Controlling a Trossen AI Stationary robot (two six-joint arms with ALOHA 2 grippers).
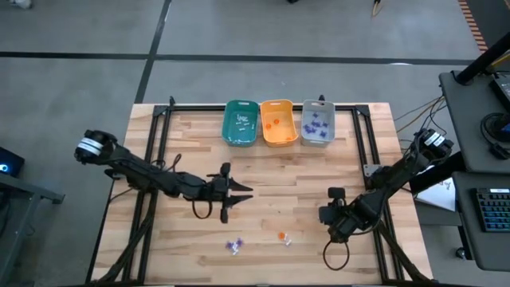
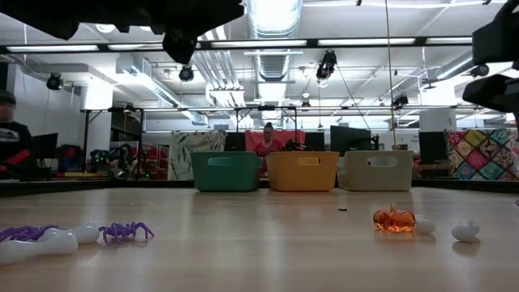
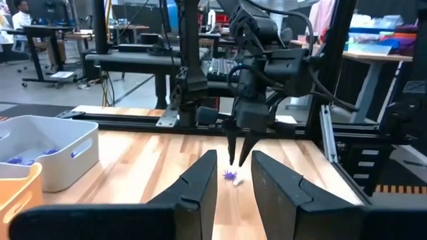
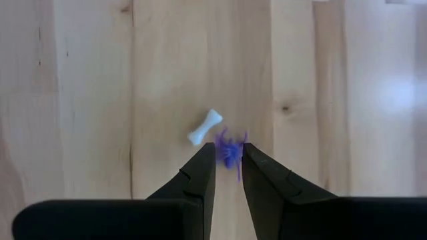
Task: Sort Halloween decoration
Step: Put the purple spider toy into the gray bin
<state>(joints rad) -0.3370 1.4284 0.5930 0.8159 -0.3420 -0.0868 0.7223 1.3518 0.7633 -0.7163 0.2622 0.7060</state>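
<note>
The right gripper [image 3: 235, 159] hangs tips-down over the wooden table [image 1: 303, 175], its fingers a narrow slit apart and holding nothing. A purple spider [image 4: 230, 150] lies just below it, beside a white bone [image 4: 205, 127]. The left gripper [image 1: 243, 190] waits at mid-table, also narrowly parted and empty. More trinkets sit near the front edge, among them an orange pumpkin [image 2: 394, 219]. The teal bin [image 1: 240, 103], orange bin [image 1: 278, 102] and grey bin [image 1: 318, 103] stand in a row at the back.
</note>
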